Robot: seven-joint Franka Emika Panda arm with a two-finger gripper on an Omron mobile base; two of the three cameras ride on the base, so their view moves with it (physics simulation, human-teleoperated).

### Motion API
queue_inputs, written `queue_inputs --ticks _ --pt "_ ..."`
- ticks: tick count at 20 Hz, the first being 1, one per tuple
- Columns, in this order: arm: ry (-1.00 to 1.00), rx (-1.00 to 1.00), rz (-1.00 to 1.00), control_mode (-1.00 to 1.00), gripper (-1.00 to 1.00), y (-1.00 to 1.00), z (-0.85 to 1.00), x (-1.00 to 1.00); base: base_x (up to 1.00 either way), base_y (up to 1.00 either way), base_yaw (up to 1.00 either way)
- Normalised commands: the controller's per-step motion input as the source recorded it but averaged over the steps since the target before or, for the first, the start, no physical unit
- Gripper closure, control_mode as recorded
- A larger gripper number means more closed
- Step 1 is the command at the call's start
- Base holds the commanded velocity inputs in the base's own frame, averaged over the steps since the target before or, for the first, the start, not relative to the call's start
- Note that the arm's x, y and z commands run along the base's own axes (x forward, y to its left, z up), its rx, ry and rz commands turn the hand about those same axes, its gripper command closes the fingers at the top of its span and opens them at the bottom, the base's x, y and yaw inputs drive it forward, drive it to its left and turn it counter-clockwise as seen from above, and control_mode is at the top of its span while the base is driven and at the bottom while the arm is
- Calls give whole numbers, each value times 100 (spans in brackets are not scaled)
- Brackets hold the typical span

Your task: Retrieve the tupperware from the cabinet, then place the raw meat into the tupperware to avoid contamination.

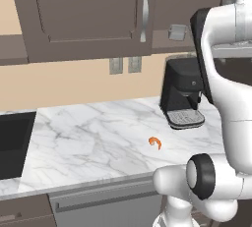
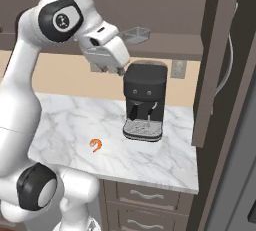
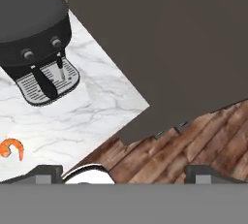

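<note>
Hand (image 2: pixel 119 70) spread wide, nothing in it, up above the coffee machine (image 2: pixel 144 101). Tupperware (image 2: pixel 135 35) on the cabinet (image 2: pixel 165 5) shelf just beside the hand. Raw meat (image 2: pixel 97 145) on the marble surface (image 2: pixel 75 125), well below the hand.

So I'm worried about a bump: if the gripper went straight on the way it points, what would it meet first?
Probably the tall dark side panel, which lies dead ahead of the open gripper, though depth is unclear.
</note>
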Motion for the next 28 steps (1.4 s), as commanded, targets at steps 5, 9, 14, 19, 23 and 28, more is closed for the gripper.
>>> queue_inputs --ticks 5,9,14,19,23,28 --pt "-15 14 3 -100 -100 44 0 1 0 0 0" --pt "-18 9 6 -100 -100 47 3 1 0 0 0" --pt "-17 1 10 -100 -100 49 8 4 0 0 0" --pt "-15 -1 14 -100 -100 46 21 5 0 0 0" --pt "-14 -3 18 -100 -100 39 26 8 0 0 0" --pt "-13 -4 18 -100 -100 34 22 9 0 0 0"
